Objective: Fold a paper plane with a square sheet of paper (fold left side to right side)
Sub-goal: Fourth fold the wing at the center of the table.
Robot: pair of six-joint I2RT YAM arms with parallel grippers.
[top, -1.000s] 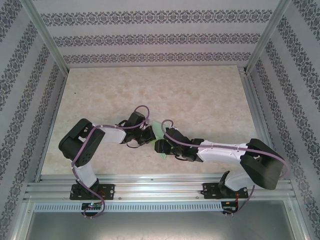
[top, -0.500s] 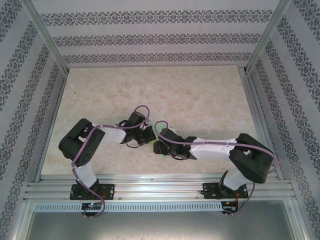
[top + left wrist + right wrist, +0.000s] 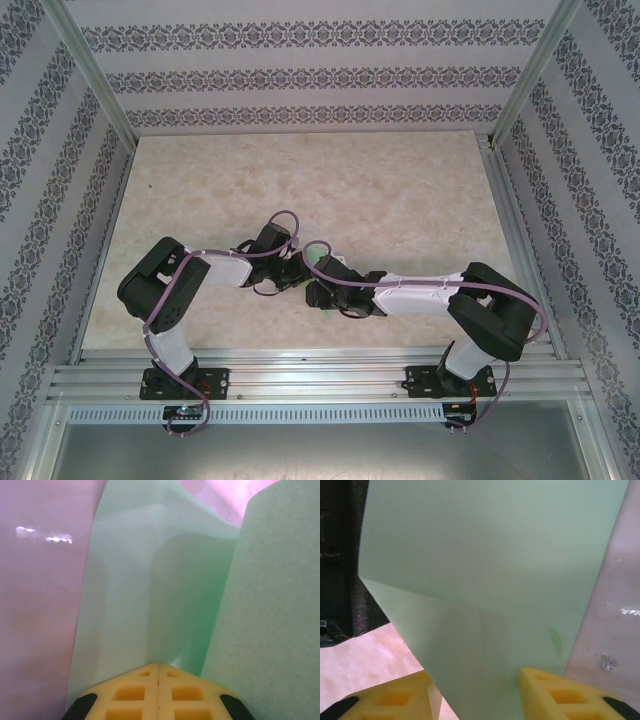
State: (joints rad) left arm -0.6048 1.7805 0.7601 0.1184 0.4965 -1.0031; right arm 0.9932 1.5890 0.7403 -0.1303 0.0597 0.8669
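- The left end effector is closed tight, yellow pads pressed together; it seems to pinch an edge of the square sheet of paper, though the contact line itself is hidden
- The right end effector stands partly open; the sheet passes through the gap between its fingers, unclamped
- The sheet is curled and creased, raised off the table between the two wrists, left of centre, toward the near side

Left arm and right arm are showing white link shells and black joint housings. A lilac cable is running along each. Black bases are sitting at 7 and 5 o'clock. Fingers are presenting yellow waffle-moulded pads, black-backed.
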